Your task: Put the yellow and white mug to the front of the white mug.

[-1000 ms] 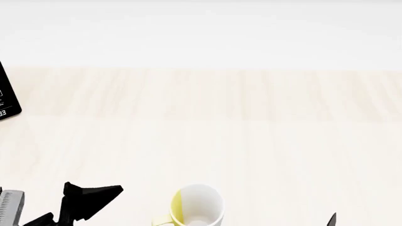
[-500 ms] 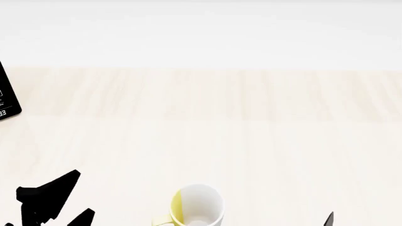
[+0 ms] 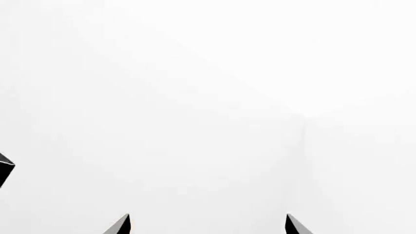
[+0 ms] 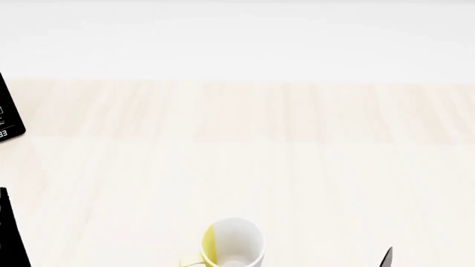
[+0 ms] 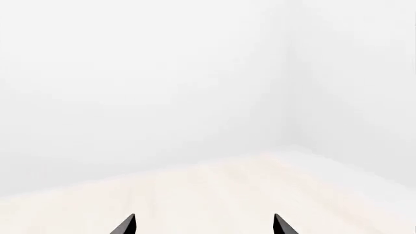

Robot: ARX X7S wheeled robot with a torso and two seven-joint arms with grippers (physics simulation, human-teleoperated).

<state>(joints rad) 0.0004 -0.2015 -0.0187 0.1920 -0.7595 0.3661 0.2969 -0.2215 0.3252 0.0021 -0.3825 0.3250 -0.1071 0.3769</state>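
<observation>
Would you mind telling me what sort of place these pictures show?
Probably a bare simulated test room: a pale wood-grain tabletop, plain white walls meeting in a corner, and only a yellow and white mug and a dark device.

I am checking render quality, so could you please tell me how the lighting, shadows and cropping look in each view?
Head view: flat, even light, no clear shadow under the yellow and white mug, which the bottom edge crops; the table looks pale and washed out. Left wrist view: almost pure white walls, only fingertips showing. Right wrist view: similarly overbright, faint tabletop.
</observation>
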